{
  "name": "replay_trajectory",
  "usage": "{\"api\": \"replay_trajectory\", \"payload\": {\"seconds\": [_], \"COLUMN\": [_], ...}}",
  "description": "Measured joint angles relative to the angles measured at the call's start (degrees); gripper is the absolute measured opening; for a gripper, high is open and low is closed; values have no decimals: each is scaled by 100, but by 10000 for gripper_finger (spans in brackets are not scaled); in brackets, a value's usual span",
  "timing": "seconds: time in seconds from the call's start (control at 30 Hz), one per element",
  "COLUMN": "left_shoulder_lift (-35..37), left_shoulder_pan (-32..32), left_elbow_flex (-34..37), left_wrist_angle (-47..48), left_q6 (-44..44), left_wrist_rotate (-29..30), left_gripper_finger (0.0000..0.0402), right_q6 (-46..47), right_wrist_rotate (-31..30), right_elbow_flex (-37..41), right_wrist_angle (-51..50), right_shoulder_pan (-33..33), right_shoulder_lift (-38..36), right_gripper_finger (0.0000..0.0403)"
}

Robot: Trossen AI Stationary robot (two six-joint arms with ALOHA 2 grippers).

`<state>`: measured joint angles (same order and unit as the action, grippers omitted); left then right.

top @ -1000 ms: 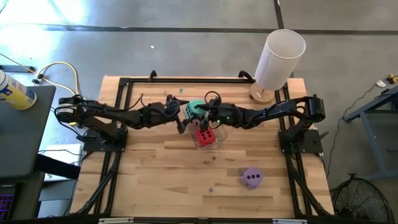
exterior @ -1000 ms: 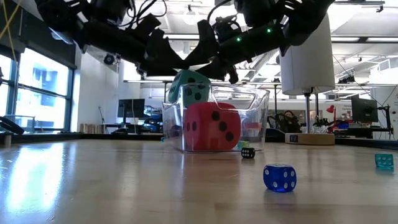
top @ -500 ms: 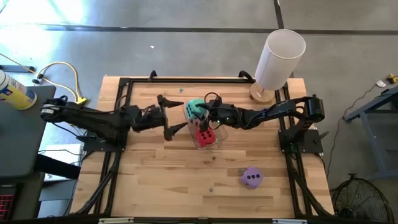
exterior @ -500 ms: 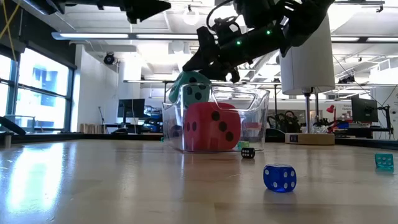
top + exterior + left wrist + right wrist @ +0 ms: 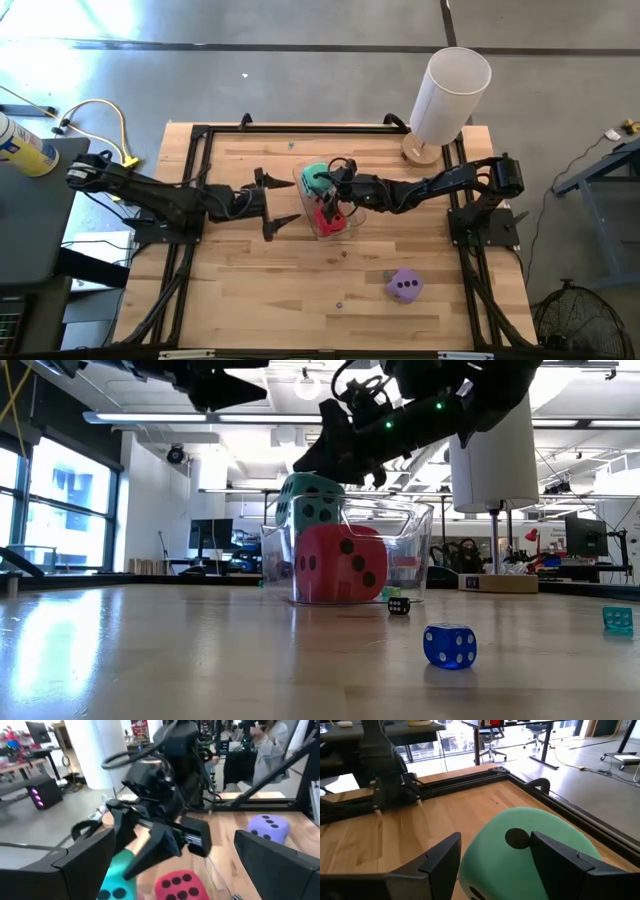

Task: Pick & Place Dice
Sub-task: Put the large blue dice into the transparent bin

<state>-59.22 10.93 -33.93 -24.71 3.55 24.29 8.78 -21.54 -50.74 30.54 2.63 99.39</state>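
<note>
We see a clear plastic bin [image 5: 328, 212] holding a soft red die [image 5: 340, 564] with dark round pips. Above the bin, our right gripper [image 5: 326, 186] is part open over the rounded green die [image 5: 530, 850]. Beside the bin, our left gripper [image 5: 280, 203] gapes wide, holding nothing.

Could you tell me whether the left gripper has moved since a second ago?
Yes. The left gripper has pulled back from the clear plastic bin toward its own side, open and empty.
</note>
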Motion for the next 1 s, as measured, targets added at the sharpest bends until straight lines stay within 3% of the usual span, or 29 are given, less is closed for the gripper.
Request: {"api": "replay_trajectory", "payload": {"seconds": [0.3,1.0], "left_shoulder_lift": [-58,-68], "left_shoulder_pan": [137,124], "left_elbow_flex": [0,4], "left_wrist_angle": [34,737], "left_q6": [-59,-470], "left_wrist_rotate": [2,0], "left_gripper_finger": [399,399], "right_q6": [-175,-601], "right_wrist_rotate": [-8,-664], "right_elbow_flex": [7,2], "right_wrist_angle": [58,-472], "right_shoulder_pan": [-122,-383], "right_shoulder_lift": [-68,-422], "right_gripper_finger": [232,232]}}
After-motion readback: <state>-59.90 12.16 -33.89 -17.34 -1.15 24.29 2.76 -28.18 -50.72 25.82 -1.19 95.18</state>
